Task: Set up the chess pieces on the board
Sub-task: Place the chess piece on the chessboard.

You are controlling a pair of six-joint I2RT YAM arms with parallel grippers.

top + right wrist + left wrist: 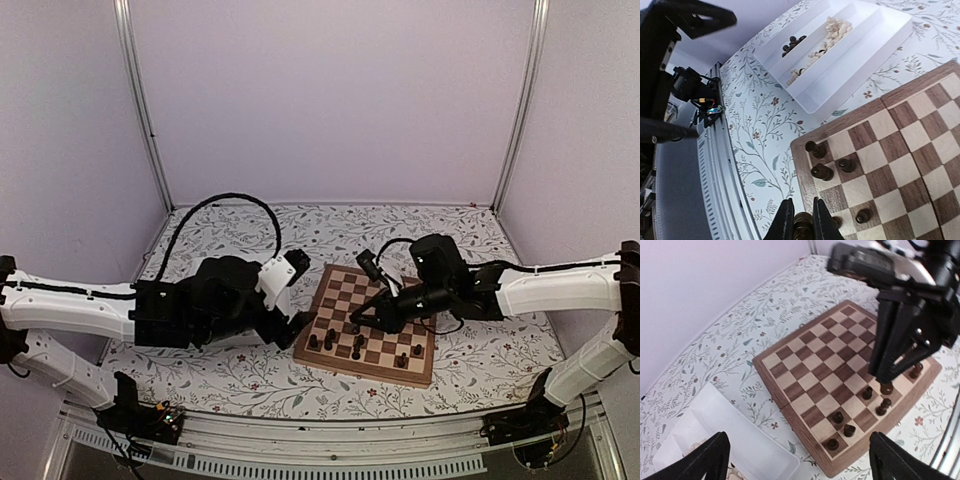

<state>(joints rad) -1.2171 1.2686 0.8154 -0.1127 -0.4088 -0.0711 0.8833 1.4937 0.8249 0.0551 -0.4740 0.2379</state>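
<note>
Chessman [802, 221] is pinched, apparently, in the right gripper [800, 225].
Left gripper [799, 445] is spread wide; the tray [865, 55] is stocked with pieces [825, 37].

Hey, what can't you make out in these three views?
Top view: the tray is hidden under the left arm.
Top view: the pieces on the board are too small to tell their kinds.
Right wrist view: the piece in the right hand is cut off by the bottom edge.
Left wrist view: the right hand blocks some board squares; the bottom edge cuts off the tray's contents.
</note>
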